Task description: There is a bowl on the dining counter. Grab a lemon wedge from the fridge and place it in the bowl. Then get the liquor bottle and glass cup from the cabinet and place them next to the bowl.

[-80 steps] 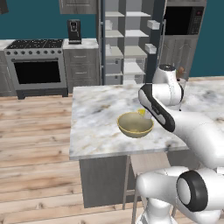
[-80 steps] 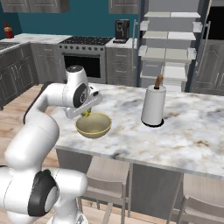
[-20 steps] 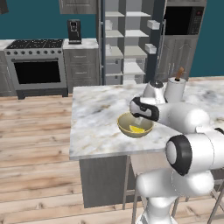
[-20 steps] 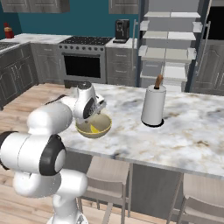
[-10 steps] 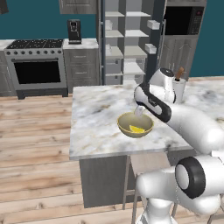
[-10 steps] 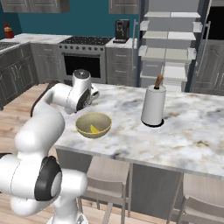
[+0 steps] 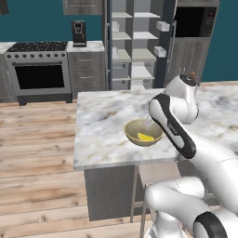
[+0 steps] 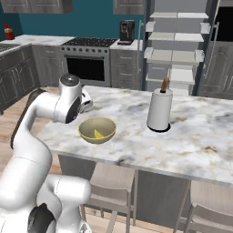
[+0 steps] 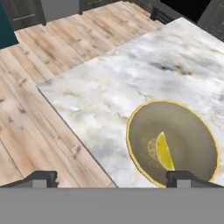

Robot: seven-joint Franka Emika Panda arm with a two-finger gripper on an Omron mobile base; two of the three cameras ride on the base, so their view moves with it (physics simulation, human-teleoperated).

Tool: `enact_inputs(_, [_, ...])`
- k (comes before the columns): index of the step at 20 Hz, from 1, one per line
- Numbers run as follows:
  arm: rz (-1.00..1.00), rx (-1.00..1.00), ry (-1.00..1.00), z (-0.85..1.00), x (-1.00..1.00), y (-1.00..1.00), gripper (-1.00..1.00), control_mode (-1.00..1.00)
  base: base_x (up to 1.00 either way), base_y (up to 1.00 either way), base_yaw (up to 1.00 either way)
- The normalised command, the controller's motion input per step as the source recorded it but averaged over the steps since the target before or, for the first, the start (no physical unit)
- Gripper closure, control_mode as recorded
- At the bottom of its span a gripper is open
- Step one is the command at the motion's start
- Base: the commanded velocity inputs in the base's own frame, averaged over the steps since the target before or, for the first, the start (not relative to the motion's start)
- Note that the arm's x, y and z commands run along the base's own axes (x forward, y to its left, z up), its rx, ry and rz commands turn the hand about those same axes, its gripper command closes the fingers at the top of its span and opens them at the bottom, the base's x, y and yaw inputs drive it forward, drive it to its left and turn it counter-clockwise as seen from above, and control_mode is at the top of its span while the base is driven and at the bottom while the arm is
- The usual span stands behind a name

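Gripper [image 9: 111, 177] mostly cut off at hand view's bottom edge, tips wide apart, empty. Lemon wedge [image 9: 163, 151] inside bowl [image 9: 192, 144] on dining counter [image 9: 122, 87]. Arm raised higher than a second ago.

Marble counter [image 8: 191, 136] (bowl [image 8: 97, 130], paper-towel roll [image 8: 159, 110])

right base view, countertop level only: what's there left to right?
Gripper, open, at the counter's left end → bowl holding the lemon wedge → paper towel roll on its stand.
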Motion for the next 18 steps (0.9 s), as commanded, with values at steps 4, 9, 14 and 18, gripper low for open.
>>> enact_inputs(4, [-0.23,0.10,-0.09,0.02,-1.00,0.19,-1.00,-1.00,0.00,0.00,0.00])
enact_inputs(9, [-0.25,0.09,-0.08,0.07,-1.00,0.11,-1.00,-1.00,0.00,0.00,0.00])
enact_inputs(14, [-0.25,0.01,-0.17,0.02,-0.96,0.00,-1.00,-1.00,0.00,0.00,0.00])
enact_inputs(18, [-0.22,-0.01,-0.23,0.04,-0.71,0.00,-1.00,-1.00,0.00,0.00,0.00])
